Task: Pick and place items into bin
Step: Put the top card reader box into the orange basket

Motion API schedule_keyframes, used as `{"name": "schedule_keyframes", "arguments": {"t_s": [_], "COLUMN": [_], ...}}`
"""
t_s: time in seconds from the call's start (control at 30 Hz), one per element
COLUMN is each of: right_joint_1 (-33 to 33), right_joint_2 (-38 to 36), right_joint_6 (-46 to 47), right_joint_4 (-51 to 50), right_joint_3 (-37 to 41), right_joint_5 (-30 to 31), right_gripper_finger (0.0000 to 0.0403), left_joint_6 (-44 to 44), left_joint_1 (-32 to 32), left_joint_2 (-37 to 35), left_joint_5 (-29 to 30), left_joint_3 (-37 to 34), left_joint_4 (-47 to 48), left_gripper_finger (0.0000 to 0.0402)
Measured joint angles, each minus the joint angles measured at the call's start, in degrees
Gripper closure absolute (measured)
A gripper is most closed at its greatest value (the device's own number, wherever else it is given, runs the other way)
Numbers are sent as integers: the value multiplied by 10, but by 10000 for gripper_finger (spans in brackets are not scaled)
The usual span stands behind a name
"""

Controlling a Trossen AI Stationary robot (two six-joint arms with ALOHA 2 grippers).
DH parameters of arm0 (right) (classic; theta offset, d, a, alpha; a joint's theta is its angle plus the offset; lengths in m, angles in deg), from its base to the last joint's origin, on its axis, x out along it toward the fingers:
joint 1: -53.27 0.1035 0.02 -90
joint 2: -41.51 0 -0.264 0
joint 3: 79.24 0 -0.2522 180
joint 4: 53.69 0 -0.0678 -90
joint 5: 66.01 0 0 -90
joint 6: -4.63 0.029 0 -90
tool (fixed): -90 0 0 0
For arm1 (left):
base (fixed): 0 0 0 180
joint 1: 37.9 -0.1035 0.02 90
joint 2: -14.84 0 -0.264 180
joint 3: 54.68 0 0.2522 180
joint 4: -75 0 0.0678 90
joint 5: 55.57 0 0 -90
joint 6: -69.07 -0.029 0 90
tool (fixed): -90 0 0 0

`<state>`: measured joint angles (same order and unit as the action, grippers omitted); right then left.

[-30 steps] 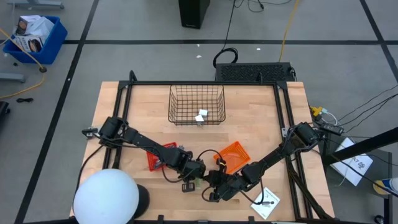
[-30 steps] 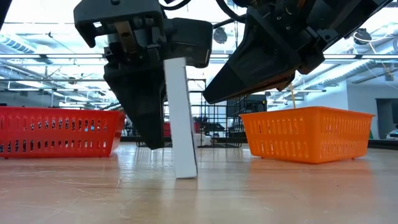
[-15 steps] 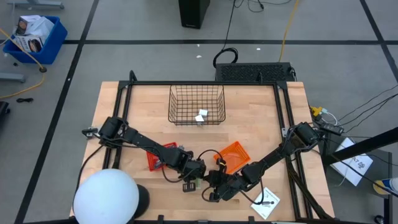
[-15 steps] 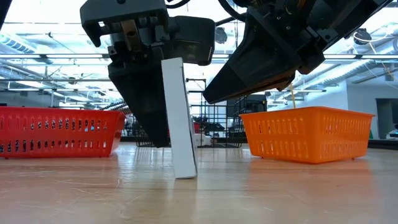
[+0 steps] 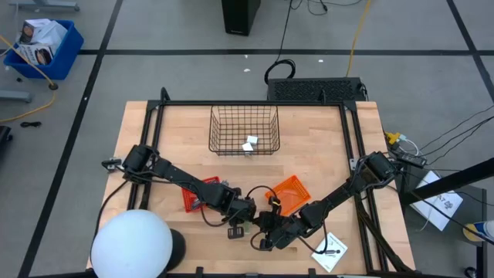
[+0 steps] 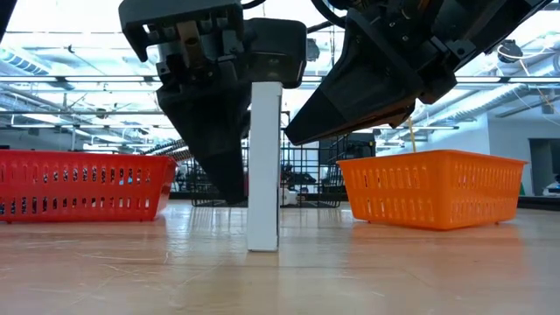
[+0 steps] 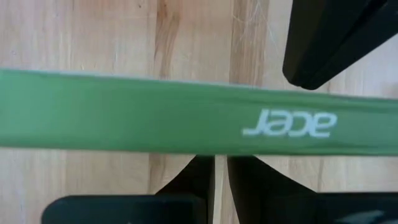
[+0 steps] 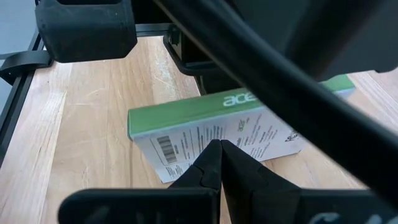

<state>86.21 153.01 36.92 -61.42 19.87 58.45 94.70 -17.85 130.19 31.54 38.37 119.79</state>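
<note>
Evidently light, stiff carton box (image 6: 263, 166) stands on narrow edge at table's 6 o'clock, tippy; I'd pinch broad faces. Left gripper (image 7: 220, 163) pinched narrow, probably empty. Right gripper (image 8: 219, 149) closed, empty. Wire bin (image 5: 244, 130) at 12 o'clock.

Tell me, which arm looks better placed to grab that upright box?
Probably the left. The left tool hangs just beside the box, its tips below the green top edge. The right tool is off to one side, facing the printed face. Both look shut, so either must open first.

Green-edged white box (image 8: 211, 134) with barcode; red basket (image 6: 83, 184), orange basket (image 6: 433, 188), black wire basket (image 5: 244, 129).
</note>
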Motion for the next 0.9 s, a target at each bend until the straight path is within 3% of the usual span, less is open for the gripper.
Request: {"name": "schedule_keyframes", "arguments": {"t_s": [0.53, 0.9], "right_joint_1": [0, 0], "right_joint_2": [0, -31], "right_joint_6": [-1, 1], "right_joint_4": [0, -80], "right_joint_3": [0, 0], "right_joint_5": [0, 0], "right_gripper_finger": [403, 403], "left_joint_6": [-4, -35], "left_joint_1": [1, 2], "left_joint_2": [0, 0], "left_joint_5": [0, 11], "left_joint_3": [0, 0], "left_joint_4": [0, 22], "left_gripper_finger": [355, 355]}}
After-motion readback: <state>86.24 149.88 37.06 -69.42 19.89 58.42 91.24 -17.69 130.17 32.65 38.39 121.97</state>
